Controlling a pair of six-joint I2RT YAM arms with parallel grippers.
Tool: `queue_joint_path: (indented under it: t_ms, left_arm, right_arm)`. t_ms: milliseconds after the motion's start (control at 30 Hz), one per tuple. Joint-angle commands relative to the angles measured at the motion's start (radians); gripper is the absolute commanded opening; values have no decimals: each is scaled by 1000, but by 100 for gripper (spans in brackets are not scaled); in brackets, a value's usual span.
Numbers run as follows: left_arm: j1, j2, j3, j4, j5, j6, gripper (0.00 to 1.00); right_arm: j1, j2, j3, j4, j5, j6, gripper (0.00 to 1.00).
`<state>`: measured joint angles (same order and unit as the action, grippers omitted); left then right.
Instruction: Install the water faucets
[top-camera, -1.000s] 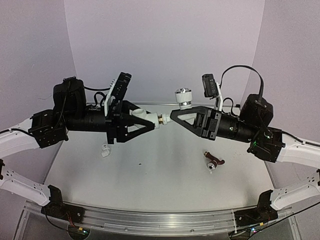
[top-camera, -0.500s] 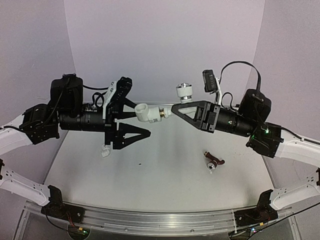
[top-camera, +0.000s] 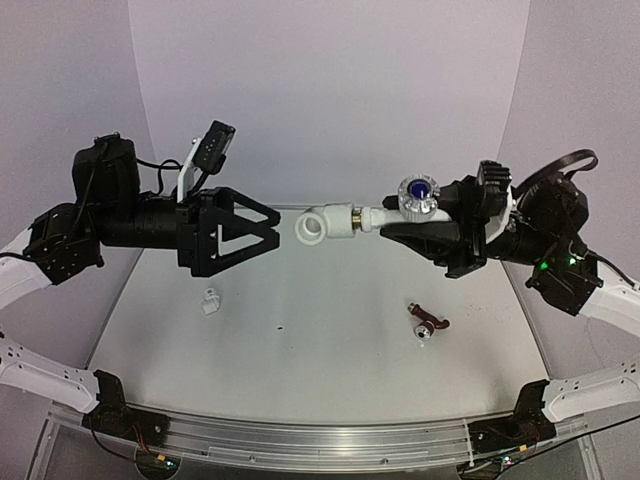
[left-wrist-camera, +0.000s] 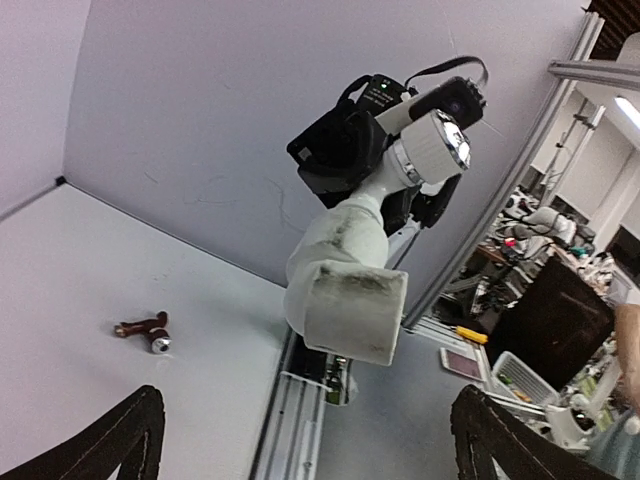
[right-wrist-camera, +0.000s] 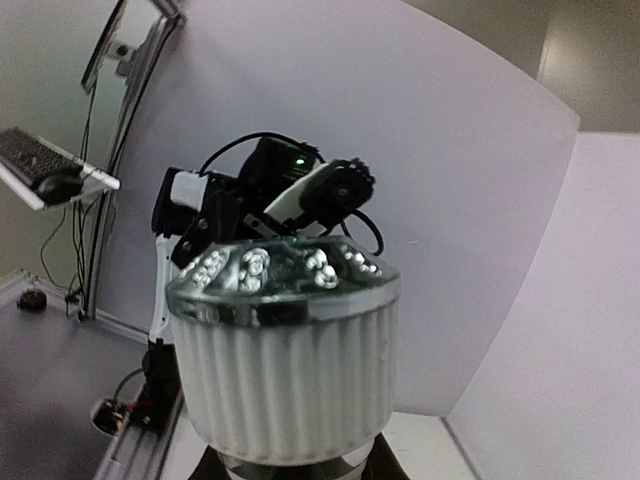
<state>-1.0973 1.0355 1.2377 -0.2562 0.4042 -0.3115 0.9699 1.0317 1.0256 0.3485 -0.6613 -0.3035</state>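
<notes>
1. Left claw (top-camera: 277, 228) has let go and drawn back left, fingers apart.
2. Right claw (top-camera: 388, 228) clamps one faucet (top-camera: 372, 216) midair, one elbow (top-camera: 318, 224) on its end.
3. Bench (top-camera: 300, 370): one white fitting (top-camera: 209, 302) left, one brown piece (top-camera: 428, 326) right.

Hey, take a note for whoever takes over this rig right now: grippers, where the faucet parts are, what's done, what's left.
The left gripper is open and empty.
The right gripper is shut on the faucet, in the air above the table.
Done: the faucet's brass end sits in the elbow fitting, which hangs from it alone. Tightness cannot be told.
On the table: a small white piece at left, a brown piece at right.
Left: probably set this assembly down, then handle those.
</notes>
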Motion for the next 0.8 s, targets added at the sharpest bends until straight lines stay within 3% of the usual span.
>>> queue_joint_path:
  t_ms: [0, 33, 167, 433, 600, 767]
  left_arm:
    - [80, 78, 28, 72, 261, -240, 100]
    - [99, 99, 7, 133, 353, -300, 100]
    - [114, 152, -15, 290, 464, -410, 99]
    - [114, 237, -39, 436, 592, -478, 89]
    - [113, 255, -32, 443, 606, -466, 78]
    - [94, 256, 2, 351, 569, -369, 62]
  right_arm:
    - [3, -48, 8, -42, -117, -445, 0]
    - [4, -56, 3, -64, -136, -536, 0]
    - [4, -63, 7, -118, -164, -677, 0]
    - [4, -52, 10, -169, -195, -764, 0]
    - [4, -44, 13, -175, -190, -767, 0]
    - [4, -22, 43, -173, -166, -662, 0]
